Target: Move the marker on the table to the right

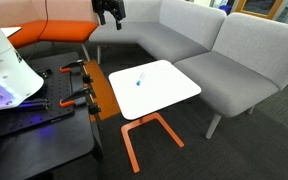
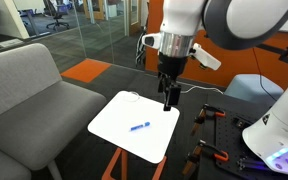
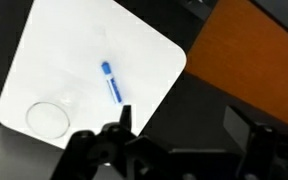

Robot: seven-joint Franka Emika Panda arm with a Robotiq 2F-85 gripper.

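The light blue marker [image 1: 140, 80] lies near the middle of the white square table [image 1: 176, 92]. It shows in both exterior views [image 2: 139, 127] and in the wrist view [image 3: 112, 82]. My gripper [image 2: 169, 97] hangs well above the table [image 2: 112, 132], near its far edge. It is open and empty, and apart from the marker. In the wrist view its two dark fingers [image 3: 189, 132] sit at the bottom, with the marker above and left of them. In an exterior view the gripper [image 1: 108, 12] sits at the top edge.
A grey sofa [image 1: 219, 50] wraps around the table's far sides. A black workbench with orange clamps [image 1: 44, 110] stands close beside the table. The table's orange frame [image 1: 144, 132] reaches the floor. A clear round object stands on the tabletop.
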